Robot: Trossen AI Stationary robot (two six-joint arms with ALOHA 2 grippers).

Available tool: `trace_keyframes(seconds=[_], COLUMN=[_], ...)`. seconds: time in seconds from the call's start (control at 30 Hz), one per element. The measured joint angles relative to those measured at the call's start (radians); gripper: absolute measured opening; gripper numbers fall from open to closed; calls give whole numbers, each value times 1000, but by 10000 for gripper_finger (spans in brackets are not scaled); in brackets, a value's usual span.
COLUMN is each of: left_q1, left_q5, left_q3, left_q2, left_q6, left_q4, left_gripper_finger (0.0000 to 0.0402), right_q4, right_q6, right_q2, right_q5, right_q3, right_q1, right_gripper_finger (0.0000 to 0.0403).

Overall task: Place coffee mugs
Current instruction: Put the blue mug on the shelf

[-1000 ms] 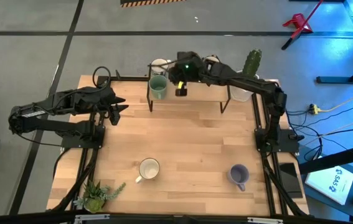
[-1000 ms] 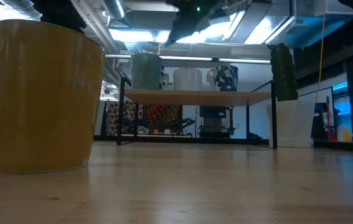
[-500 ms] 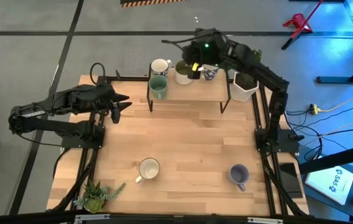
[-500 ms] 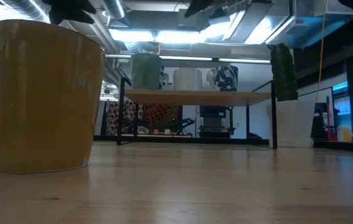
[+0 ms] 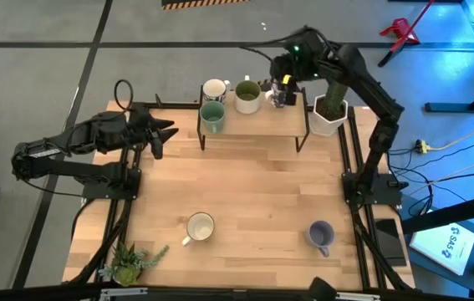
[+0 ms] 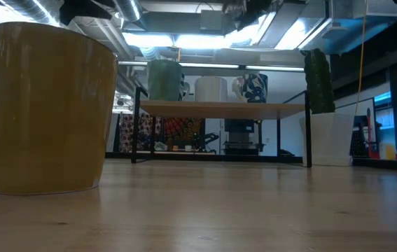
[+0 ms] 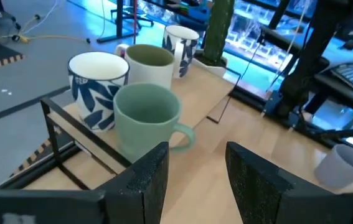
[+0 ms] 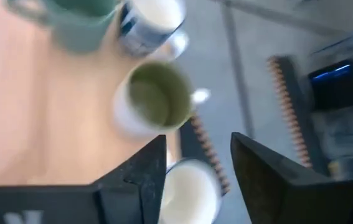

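We count six coffee mugs. Four stand on the low shelf [image 5: 253, 125] at the table's far edge: a teal green mug [image 5: 212, 116] at its front left corner, a white mug with blue leaves [image 5: 215, 89] just behind it, an olive green mug [image 5: 247, 96] near the middle, and a second blue-patterned mug [image 5: 282, 96] beside that, mostly hidden under the arm. Well in front of the shelf, the pale yellow mug [image 5: 199, 227] and the lavender mug [image 5: 321, 236] stand on the table. One white cactus pot [image 5: 328, 115] sits at the shelf's right end.

The right gripper [image 5: 287, 81] hovers over the shelf's back right part, fingers partly open and apparently empty, though its wrist view is blurred. The left gripper [image 5: 160, 138] hangs left of the shelf, aimed at it, fingers apart and empty.
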Motion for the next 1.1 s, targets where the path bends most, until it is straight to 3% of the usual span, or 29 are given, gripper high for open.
trace_keyframes(seconds=[0.27, 0.5, 0.63, 0.8, 1.1], left_q1=[0, 0, 0, 0, 0], left_q5=[67, 87, 166, 303, 323], left_q3=[0, 0, 0, 0, 0], left_q2=[0, 0, -1, -1, -1], left_q6=[-48, -44, -45, -46, -44], left_q4=[5, 3, 1, 0, -4], left_gripper_finger=[154, 154, 154, 154, 154], right_q4=[-278, -268, -269, -269, -194], right_q6=[80, 180, 264, 377, 646], right_q2=[-8, -62, -109, -214, -436], right_q5=[-28, 60, 125, 125, 125], right_q3=[0, -67, -167, -357, -698], right_q1=[46, 192, 266, 347, 481], right_gripper_finger=[185, 171, 167, 166, 166])
